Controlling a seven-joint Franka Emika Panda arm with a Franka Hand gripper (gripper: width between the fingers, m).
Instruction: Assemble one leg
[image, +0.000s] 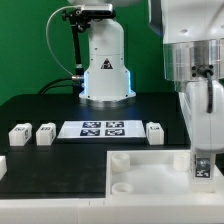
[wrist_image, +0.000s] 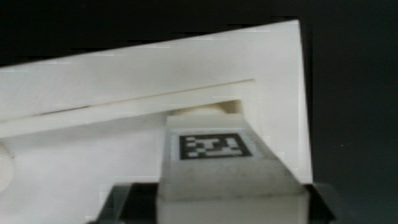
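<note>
My gripper (image: 203, 150) is at the exterior view's right, shut on a leg (image: 204, 166), a small white block with a black-and-white tag. It holds the leg upright over the right corner of the large white tray-like part (image: 140, 172). In the wrist view the leg (wrist_image: 215, 150) fills the space between my dark fingers (wrist_image: 135, 203), its tag facing the camera. Its far end is at an inner corner of the tray (wrist_image: 125, 85); whether it touches is unclear. Three more legs lie on the black table: two at the left (image: 19, 134) (image: 46, 133), one right of centre (image: 155, 131).
The marker board (image: 103, 128) lies flat on the table between the loose legs. The robot's white base (image: 105, 65) stands at the back centre. The tray has round sockets near its corners (image: 120, 160). A small white part shows at the left edge (image: 3, 165).
</note>
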